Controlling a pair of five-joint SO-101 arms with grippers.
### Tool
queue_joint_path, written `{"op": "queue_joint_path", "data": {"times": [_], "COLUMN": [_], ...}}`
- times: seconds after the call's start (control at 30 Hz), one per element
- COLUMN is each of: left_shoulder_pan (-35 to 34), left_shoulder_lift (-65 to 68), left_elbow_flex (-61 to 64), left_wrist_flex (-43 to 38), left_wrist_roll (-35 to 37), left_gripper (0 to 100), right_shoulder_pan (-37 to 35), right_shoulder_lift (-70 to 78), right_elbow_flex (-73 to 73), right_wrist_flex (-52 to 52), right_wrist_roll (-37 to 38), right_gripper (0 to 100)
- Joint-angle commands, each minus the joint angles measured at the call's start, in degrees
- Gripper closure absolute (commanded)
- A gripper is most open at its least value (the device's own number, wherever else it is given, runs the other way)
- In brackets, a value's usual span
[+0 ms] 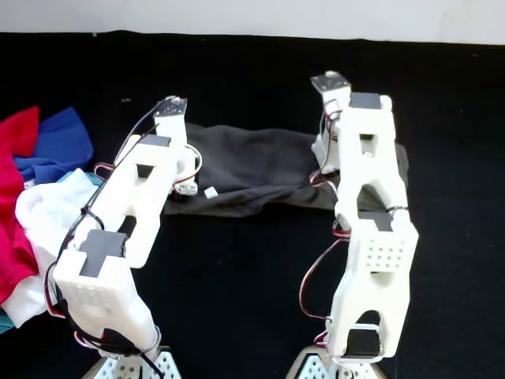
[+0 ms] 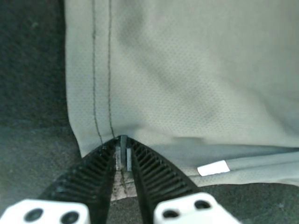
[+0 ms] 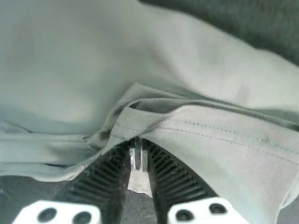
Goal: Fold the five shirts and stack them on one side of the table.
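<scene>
The left end effector point(image 2: 123, 142) is pressed together on the hemmed corner of the grey shirt point(image 1: 260, 166). Its ribbed black fingers point(image 2: 154, 172) meet on the double-stitched edge, and a small white label point(image 2: 212, 168) sits on the cloth just beside them. The right end effector point(image 3: 138, 149) is also pinching this shirt, closed on a bunched, folded-over edge where a stitched hem runs just past its tips. The shirt lies crumpled in a wide band across the middle of the black bench point(image 1: 237, 276), nearer the far edge, stretching from one arm to the other. At the left edge of the bench sits a loose heap of other shirts: a red shirt point(image 1: 16, 197), a blue shirt point(image 1: 59, 146) and a white shirt point(image 1: 47, 209), with a sliver of teal cloth point(image 1: 94, 178) touching the white one.
</scene>
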Motion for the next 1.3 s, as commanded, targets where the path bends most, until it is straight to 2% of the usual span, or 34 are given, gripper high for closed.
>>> {"op": "queue_joint_path", "data": {"times": [0.0,0.27,0.4,0.47,0.6,0.67,0.93,1.17,1.27], "left_shoulder_pan": [0.5,0.0,0.0,-0.6,-4.6,-6.6,-8.0,-7.9,-7.0], "left_shoulder_lift": [-0.2,-2.4,-8.0,-10.6,-11.0,-8.6,8.9,18.8,19.6], "left_elbow_flex": [0.1,-0.6,-4.4,-7.8,-14.7,-16.8,-26.1,-33.3,-35.3], "left_wrist_flex": [-2.3,-1.3,7.0,11.7,15.5,15.4,15.6,16.2,19.3], "left_wrist_roll": [0.5,0.5,0.4,0.3,0.3,0.3,0.3,0.2,0.2], "left_gripper": [99,99,98,95,78,74,75,75,83], "right_shoulder_pan": [2.2,5.7,5.3,4.8,4.7,5.6,13.9,20.0,24.1], "right_shoulder_lift": [-3.0,-15.5,-23.2,-28.0,-38.0,-43.1,-65.9,-76.2,-76.4], "right_elbow_flex": [-5.0,-10.6,-3.4,2.1,16.0,24.4,57.9,78.2,85.9], "right_wrist_flex": [4.5,15.8,15.9,15.7,15.0,12.8,-2.7,-12.6,-20.0], "right_wrist_roll": [0.2,0.2,0.2,0.2,0.2,0.2,0.7,0.8,0.8], "right_gripper": [97.6,97.6,97.8,99.4,99.3,99.3,99.3,99.3,99.3]}}
